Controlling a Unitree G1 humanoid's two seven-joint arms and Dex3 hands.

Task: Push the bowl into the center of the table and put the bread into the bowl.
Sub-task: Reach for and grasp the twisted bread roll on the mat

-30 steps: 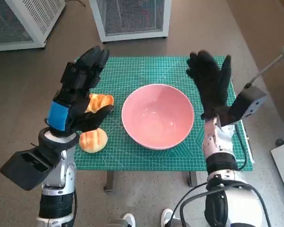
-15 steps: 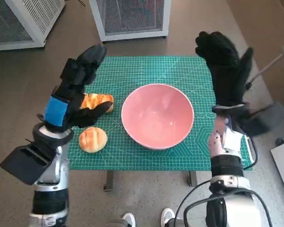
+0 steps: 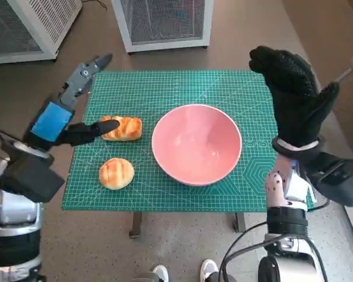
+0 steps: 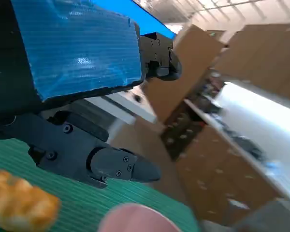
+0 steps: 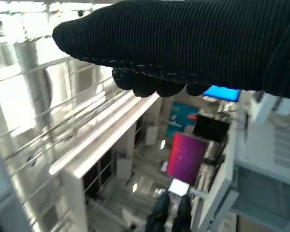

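Bowl [image 3: 196, 144] first: we find it pink, upright and empty, standing roughly at the middle of the green cutting mat [image 3: 165, 88] that covers the tabletop. We judge the pushing step done or nearly so, since the bowl lies about midway between the mat's side edges. The second step is not yet done: no bread is in the bowl.

Two pieces of bread lie on the mat to the robot's left of the bowl. The long roll [image 3: 125, 127] is golden-brown with a scored, glazed crust and lies just beside the bowl's rim, apart from it. The round bun [image 3: 116, 173] is paler, with a slit across its top, and lies nearer the mat's front edge.

The left hand [image 3: 70, 111] holds nothing; its fingers are spread wide, one reaching toward the mat's far corner and another pointing at the end of the long roll, well above it. It does not touch the roll. In the left wrist view the same roll [image 4: 19, 203] shows beneath the dark fingers.

The right hand [image 3: 294, 100] is raised above the mat's right edge, spread and holding nothing, well clear of the bowl.

White mesh cabinets [image 3: 163, 23] stand on the floor beyond the tabletop.
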